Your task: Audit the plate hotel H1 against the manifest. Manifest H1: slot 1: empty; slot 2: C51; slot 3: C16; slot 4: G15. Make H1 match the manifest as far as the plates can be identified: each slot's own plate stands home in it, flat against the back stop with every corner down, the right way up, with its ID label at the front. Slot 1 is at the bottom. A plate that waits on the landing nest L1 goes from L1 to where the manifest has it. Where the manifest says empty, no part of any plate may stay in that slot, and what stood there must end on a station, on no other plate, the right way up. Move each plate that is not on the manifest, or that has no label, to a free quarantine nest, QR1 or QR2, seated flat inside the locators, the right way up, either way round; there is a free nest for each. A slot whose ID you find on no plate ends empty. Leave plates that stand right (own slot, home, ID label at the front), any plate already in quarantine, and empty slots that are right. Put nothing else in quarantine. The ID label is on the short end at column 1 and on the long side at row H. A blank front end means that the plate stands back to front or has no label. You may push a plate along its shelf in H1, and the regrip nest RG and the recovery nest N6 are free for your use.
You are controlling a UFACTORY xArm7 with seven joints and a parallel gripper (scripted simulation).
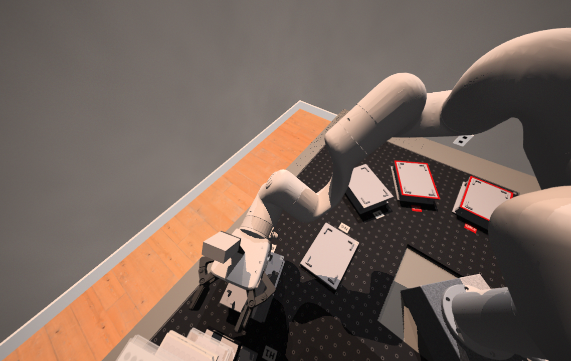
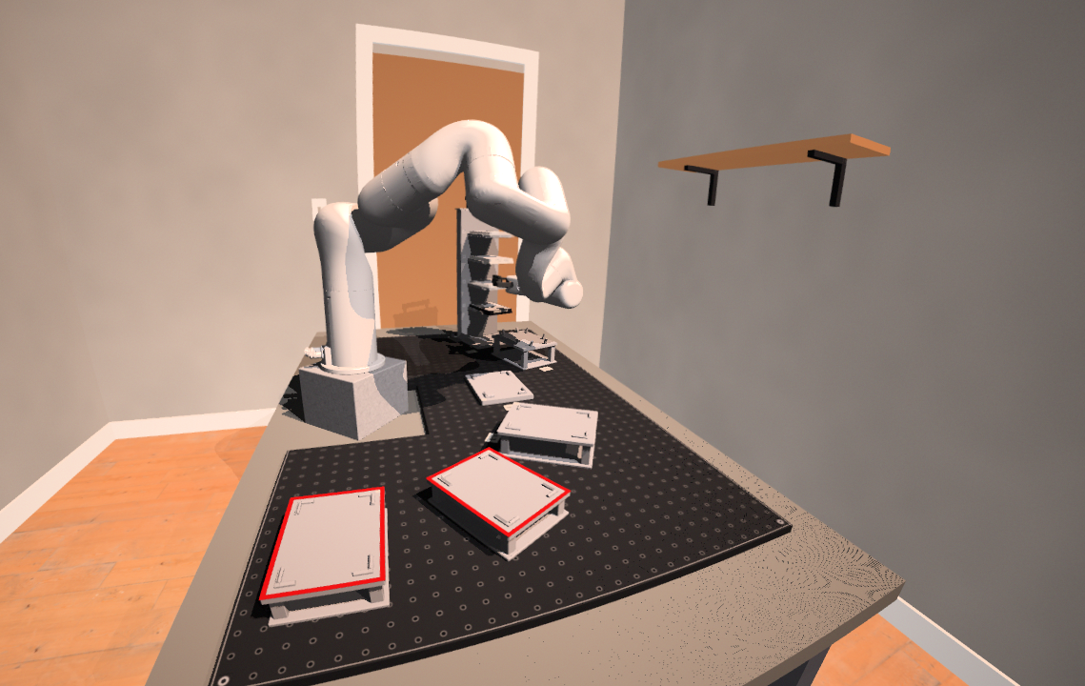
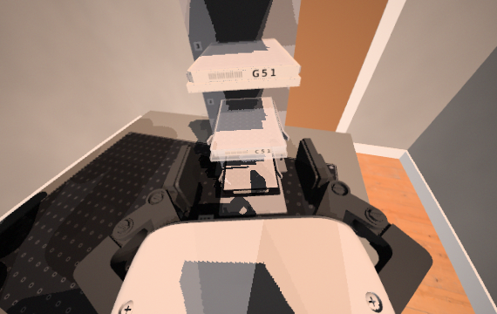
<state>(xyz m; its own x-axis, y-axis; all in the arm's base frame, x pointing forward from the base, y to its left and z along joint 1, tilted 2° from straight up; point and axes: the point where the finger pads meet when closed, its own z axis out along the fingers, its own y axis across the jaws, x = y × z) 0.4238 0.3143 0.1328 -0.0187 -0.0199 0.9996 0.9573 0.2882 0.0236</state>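
My gripper (image 3: 247,153) (image 1: 221,309) (image 2: 509,282) is open and empty. It faces the front of the plate hotel H1 (image 2: 477,253) at the height of the lower slots. In the wrist view a white plate labelled G51 (image 3: 243,70) sits on an upper shelf with its label at the front. Below it stands a clear plate labelled C51 (image 3: 248,137), label at the front. A dark plate (image 3: 251,180) lies on the lowest shelf and shows between my fingers. The top slot is out of the wrist view.
The regrip nest RG (image 1: 233,296) (image 2: 525,348) stands below my gripper. The flat nest N6 (image 1: 330,253) (image 2: 499,386), a raised nest (image 1: 368,186) (image 2: 548,424) and two red-edged quarantine nests (image 1: 415,179) (image 1: 485,197) (image 2: 499,486) (image 2: 326,539) show no plates. The arm base (image 2: 351,396) stands left.
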